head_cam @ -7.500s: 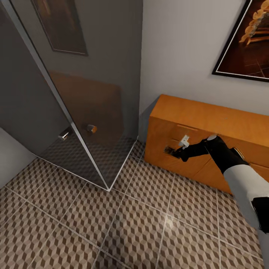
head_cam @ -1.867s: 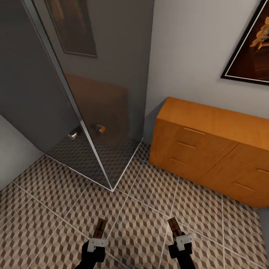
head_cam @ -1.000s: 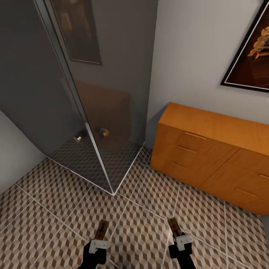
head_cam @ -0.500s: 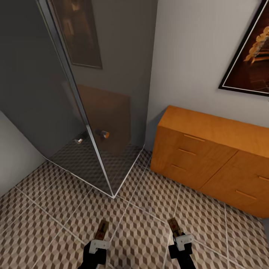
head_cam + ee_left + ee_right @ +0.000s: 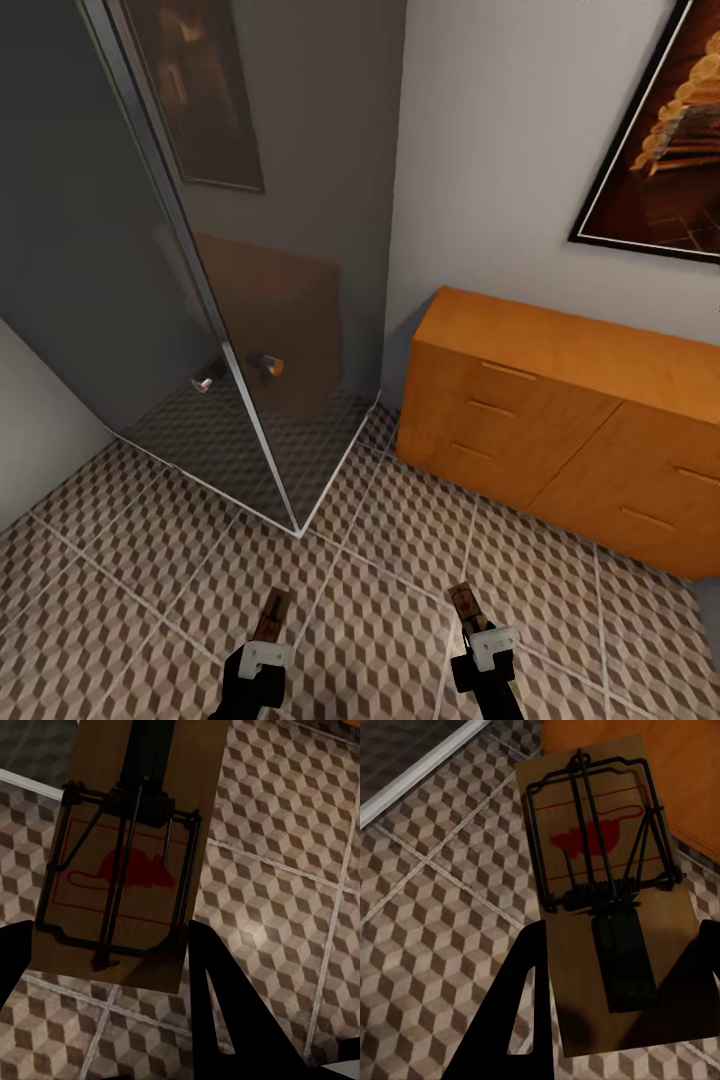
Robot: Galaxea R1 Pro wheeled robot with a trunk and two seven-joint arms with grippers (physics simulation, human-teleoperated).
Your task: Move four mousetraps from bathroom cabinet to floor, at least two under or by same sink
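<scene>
Tan wood: you hold one mousetrap (image 5: 272, 614) clamped in the left gripper (image 5: 262, 652) and another mousetrap (image 5: 463, 603) in the right gripper (image 5: 489, 645), both above the bathroom floor (image 5: 380, 620). None looks placed yet; the cabinet (image 5: 560, 400) stands ahead with drawers closed.

Flat rectangular tan wooden mousetrap (image 5: 135, 847) with dark wire spring frame and red mouse outline, held above brown, beige and cream cube-patterned floor tiles (image 5: 277, 870) with pale grout lines. Clamped at its near end between the dark fingers (image 5: 217, 1012) of the left gripper (image 5: 112, 967).
</scene>
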